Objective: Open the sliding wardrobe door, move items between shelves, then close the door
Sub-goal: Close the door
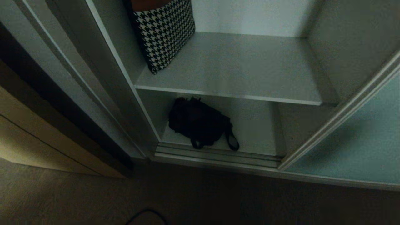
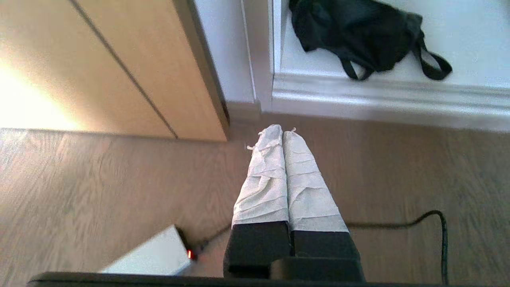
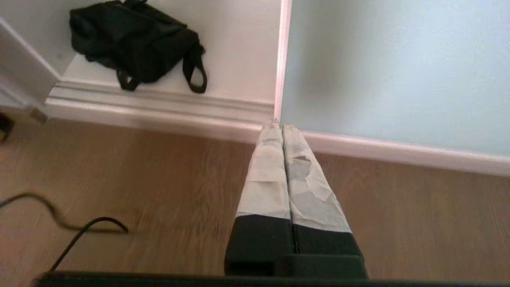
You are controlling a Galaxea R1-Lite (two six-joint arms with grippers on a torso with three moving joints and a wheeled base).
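While neither arm appears in the head view, we see in each wrist view a gripper hanging low over the wooden floor [image 2: 99, 191], pointing toward the wardrobe. The left gripper [image 2: 282, 131] has its two tape-wrapped fingers [image 2: 263, 187] pressed together and holds nothing; the right gripper [image 3: 282, 126] is likewise closed and empty.

The head view alone shows us the upper shelf [image 1: 237, 72], on which a black-and-white houndstooth bag [image 1: 164, 31] stands at the left end, leaning against the side wall. It also shows the sliding wardrobe door [image 1: 359, 143] pushed to the right, leaving the compartment open. The left wrist view shows the beige wooden cabinet front [image 2: 131, 67] beside the wardrobe, a small grey box with a red light [image 2: 157, 255], and a black cable [image 2: 418, 223] on the floor. The right wrist view shows the door's frosted panel directly ahead of the right fingertips.

The black fabric bag [image 1: 200, 122] lies on the bottom shelf [image 1: 253, 131], toward its left side, its strap loops reaching the front edge just behind the silver floor track [image 1: 215, 154]. It lies ahead of both grippers, apart from each.
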